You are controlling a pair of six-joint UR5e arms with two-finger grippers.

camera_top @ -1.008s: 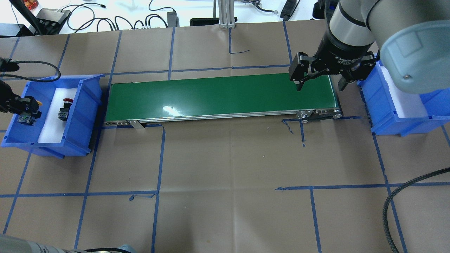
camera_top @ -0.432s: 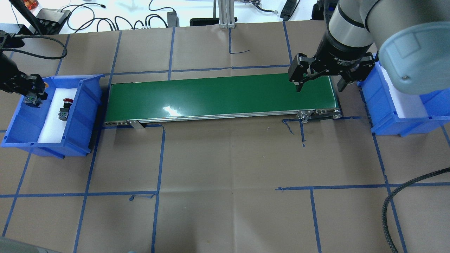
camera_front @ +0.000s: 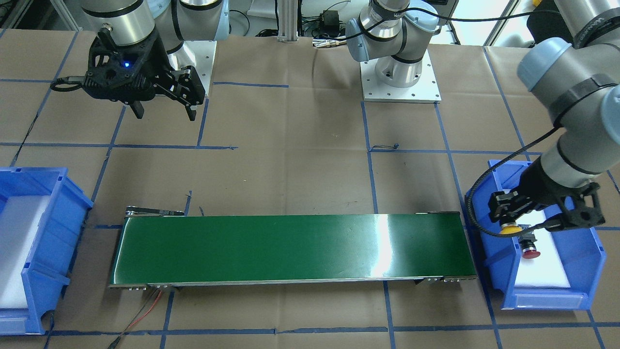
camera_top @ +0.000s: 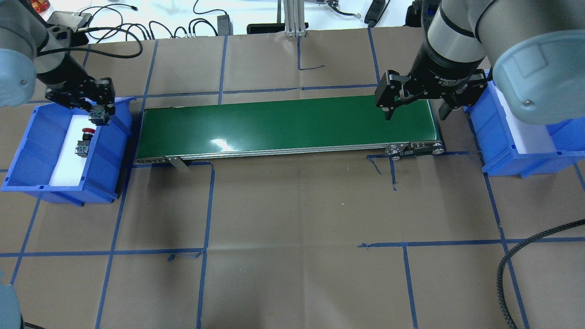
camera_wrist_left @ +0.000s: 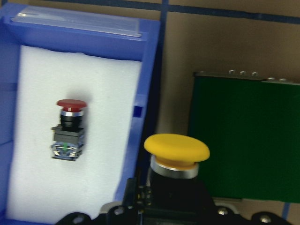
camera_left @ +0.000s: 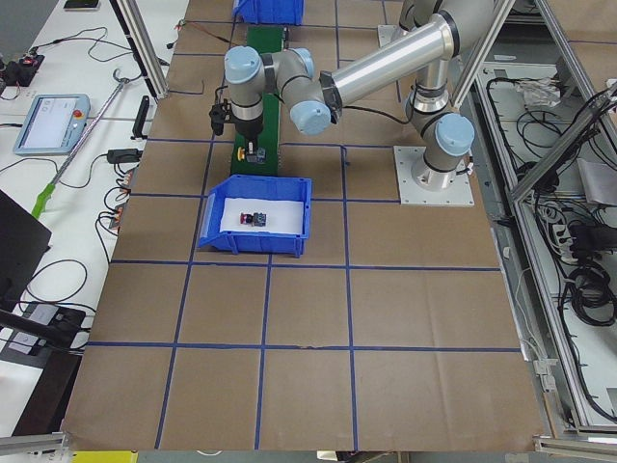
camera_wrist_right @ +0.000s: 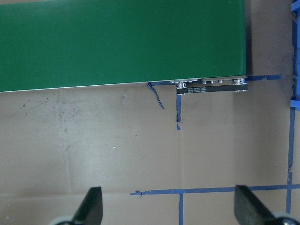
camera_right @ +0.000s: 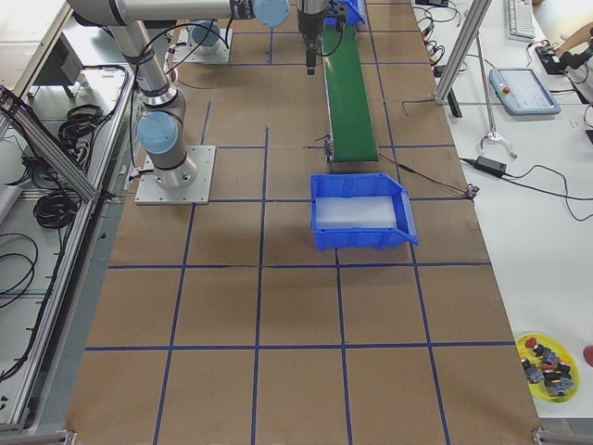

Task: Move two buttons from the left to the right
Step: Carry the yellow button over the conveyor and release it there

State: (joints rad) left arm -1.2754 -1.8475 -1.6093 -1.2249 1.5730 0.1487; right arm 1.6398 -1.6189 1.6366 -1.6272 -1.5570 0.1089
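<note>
- Fingers of the left gripper [camera_front: 508,220] clamp the yellow button [camera_front: 510,229] by its blocky black body, above the left bin [camera_front: 547,299] at the bench's left end; the red button [camera_front: 530,249] lies on white foam [camera_front: 542,276] inside that bin; the right gripper [camera_front: 164,112] hangs spread wide, holding nothing.
- Overhead: the yellow button hangs over the left bin's belt-side wall; the right bin [camera_top: 512,162], at the bench's right end, is foam-lined; lettering on the right gripper partly reads "Adaptive".
- Left wrist: round mushroom cap; silver collar beneath.
- Right wrist: fingertips [camera_wrist_right: 91,206] far apart over brown paper [camera_wrist_right: 140,164], beside the green belt [camera_wrist_right: 122,42].
</note>
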